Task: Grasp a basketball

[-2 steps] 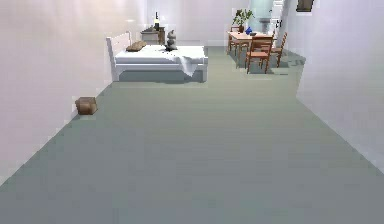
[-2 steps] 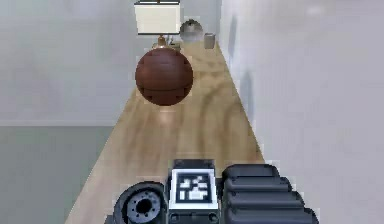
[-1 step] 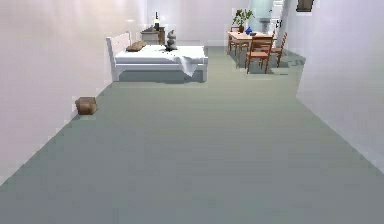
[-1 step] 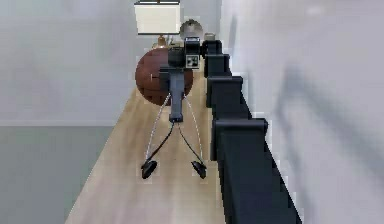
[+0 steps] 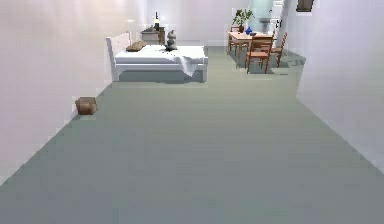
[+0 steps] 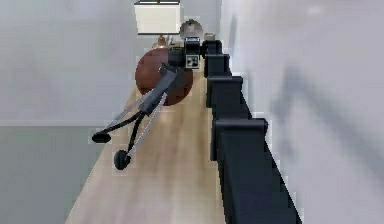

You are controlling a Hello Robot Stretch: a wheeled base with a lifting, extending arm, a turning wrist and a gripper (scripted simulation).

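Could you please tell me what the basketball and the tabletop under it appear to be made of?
Basketball: probably rubber or a leather-like skin, matte, judging by its dull brown-orange surface without glints. Tabletop: likely light wood or wood-look laminate, smooth, given its pale tan colour; streaky grain can be made out.

We logged this as a home, a simulated one, with bedroom and dining area sharing one open room. A made bed (image 5: pixel 158 62) with white covers and a pillow (image 5: pixel 135 46) stood at the far wall. Just behind it was a low dresser (image 5: pixel 153 35) carrying dark items. At the forward view's right we saw a wooden dining table (image 5: pixel 240 38) with chairs (image 5: pixel 259 52) and a potted plant (image 5: pixel 242 16). The room had a grey floor (image 5: pixel 200 150) and plain white walls (image 5: pixel 40 70), with a small brown box (image 5: pixel 86 105) by the left one. In the arm side view we saw a wooden counter (image 6: pixel 170 180) and a lamp with a cream shade (image 6: pixel 157 17).
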